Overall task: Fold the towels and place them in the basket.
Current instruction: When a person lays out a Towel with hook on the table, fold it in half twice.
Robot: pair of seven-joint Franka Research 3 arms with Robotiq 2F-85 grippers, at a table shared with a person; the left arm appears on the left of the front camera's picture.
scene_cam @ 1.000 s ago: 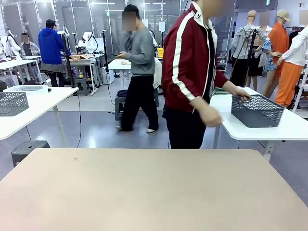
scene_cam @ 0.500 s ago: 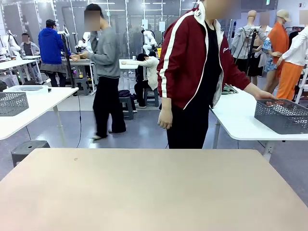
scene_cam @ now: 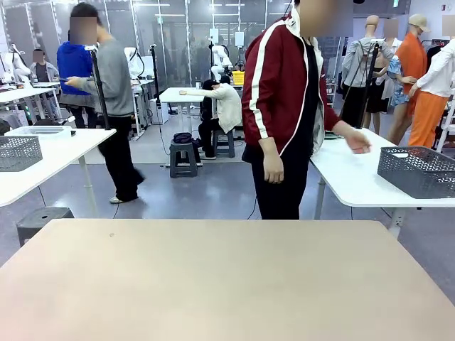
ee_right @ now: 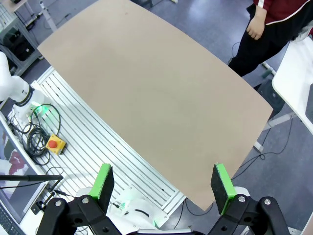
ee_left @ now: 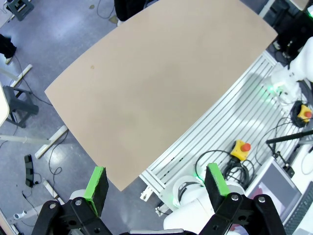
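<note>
**Task not begun: basket off the work table**

Both claws hung high over the beige table [ee_left: 161,83], which was bare beneath them. The left claw [ee_left: 154,171] and right claw [ee_right: 162,171] each had jaws spread wide, grasping nothing.

The basket [scene_cam: 416,170] sat on a white side table [scene_cam: 355,186], well beyond the right claw and past the beige table's far edge. A person [scene_cam: 284,92] stood between, one hand [scene_cam: 357,142] near the basket, apart from it.

Judged: no towels folded, none packed. All the folding and placing remained to do.
</note>
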